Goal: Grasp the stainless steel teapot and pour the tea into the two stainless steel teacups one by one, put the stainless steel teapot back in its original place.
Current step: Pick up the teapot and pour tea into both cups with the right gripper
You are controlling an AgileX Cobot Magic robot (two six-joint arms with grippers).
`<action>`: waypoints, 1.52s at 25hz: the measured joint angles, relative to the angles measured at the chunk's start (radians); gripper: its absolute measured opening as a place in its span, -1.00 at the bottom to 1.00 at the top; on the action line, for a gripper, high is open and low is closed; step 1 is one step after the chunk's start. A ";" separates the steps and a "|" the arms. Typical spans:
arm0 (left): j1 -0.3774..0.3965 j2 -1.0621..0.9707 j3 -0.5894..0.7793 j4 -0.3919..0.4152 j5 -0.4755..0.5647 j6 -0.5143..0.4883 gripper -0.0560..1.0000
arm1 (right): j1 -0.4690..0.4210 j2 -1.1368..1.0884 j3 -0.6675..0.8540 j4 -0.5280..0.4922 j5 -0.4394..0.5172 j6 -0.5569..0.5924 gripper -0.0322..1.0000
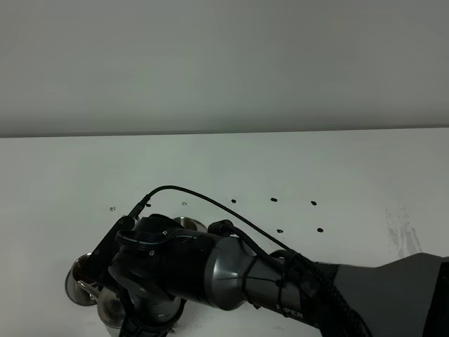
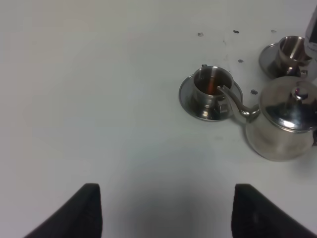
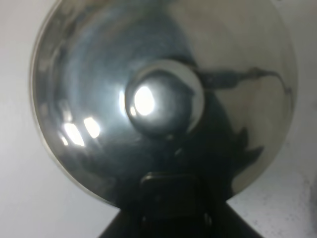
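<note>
Directly above the stainless steel teapot [image 2: 282, 124], the right gripper [image 3: 172, 198] is closed as tight as it goes on the pot's handle side, at the edge of the domed lid [image 3: 89, 99]. The handle itself is hidden under the dark gripper body, so the exact hold cannot be seen. In the right wrist view the lid and its round knob [image 3: 161, 101] fill nearly the whole picture. In the high view the right arm [image 1: 280, 281] reaches across and covers most of the teapot. From the teapot's front, the thin curved spout [image 2: 233, 101] reaches out so that its tip lies over the rim of the first teacup [image 2: 212, 85]. This cup stands on its saucer [image 2: 190, 99] just beside the pot and shows reddish-brown liquid inside. The second teacup [image 2: 290, 52] sits on its own saucer [image 2: 267, 59] near the teapot's body, off to the side of the spout. Well apart from the teapot, the left gripper [image 2: 168, 210] hangs over the white table [image 2: 99, 99] with its two dark fingers [image 2: 91, 210] spread wide, holding nothing.
</note>
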 joint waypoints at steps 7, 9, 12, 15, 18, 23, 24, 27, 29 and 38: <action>0.000 0.000 0.000 0.000 0.000 0.000 0.27 | 0.000 0.000 0.000 0.000 0.001 -0.003 -0.53; 0.000 0.000 0.000 0.000 0.000 0.000 0.27 | 0.000 -0.001 0.000 -0.001 0.013 -0.010 -0.53; 0.000 0.000 0.000 0.000 0.000 0.000 0.27 | -0.003 -0.020 0.000 -0.014 0.033 -0.019 -0.53; 0.000 0.000 0.000 0.000 0.000 0.000 0.27 | -0.022 -0.069 0.000 -0.047 0.048 -0.027 -0.53; 0.000 0.000 0.000 0.000 0.000 -0.001 0.27 | -0.060 -0.124 0.000 -0.087 0.075 -0.027 -0.53; 0.000 0.000 0.000 0.000 0.000 -0.001 0.27 | -0.144 -0.184 0.000 -0.118 0.116 -0.059 -0.53; 0.000 0.000 0.000 0.000 0.000 -0.001 0.27 | -0.163 -0.191 0.000 -0.117 0.120 -0.072 -0.53; 0.000 0.000 0.000 0.000 0.000 -0.001 0.27 | -0.217 -0.200 0.000 -0.098 0.132 -0.108 -0.53; 0.000 0.000 0.000 0.000 0.000 -0.001 0.27 | -0.244 -0.200 0.000 -0.087 0.145 -0.132 -0.53; 0.000 0.000 0.000 0.000 0.000 -0.001 0.27 | -0.269 -0.202 0.059 -0.070 0.062 -0.179 -0.53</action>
